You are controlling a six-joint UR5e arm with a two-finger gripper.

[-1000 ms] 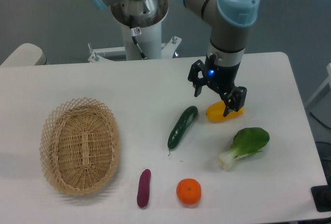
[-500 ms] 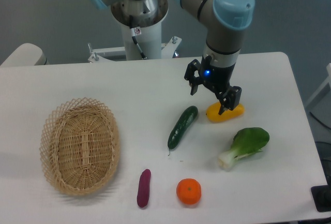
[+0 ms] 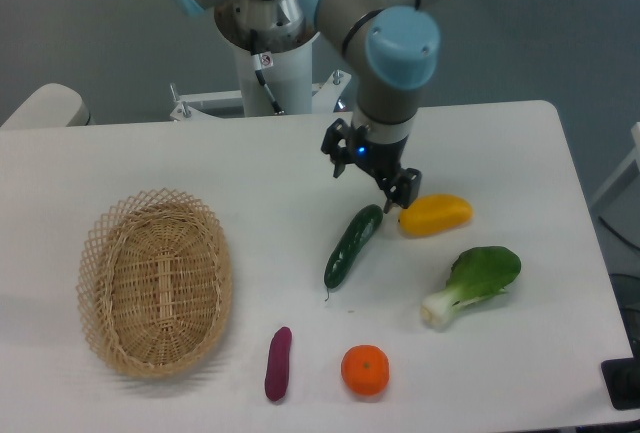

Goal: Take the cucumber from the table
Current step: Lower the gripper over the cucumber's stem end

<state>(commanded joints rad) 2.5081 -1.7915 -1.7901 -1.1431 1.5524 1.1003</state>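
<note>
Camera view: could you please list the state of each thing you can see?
pincer: open, empty, above the cucumber's upper end
cucumber: lying on the table, ungrasped
basket: empty
bok choy: lying flat
orange: resting on the table

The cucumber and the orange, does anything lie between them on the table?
Nothing: in the camera view only bare white table shows between the cucumber and the orange.
</note>
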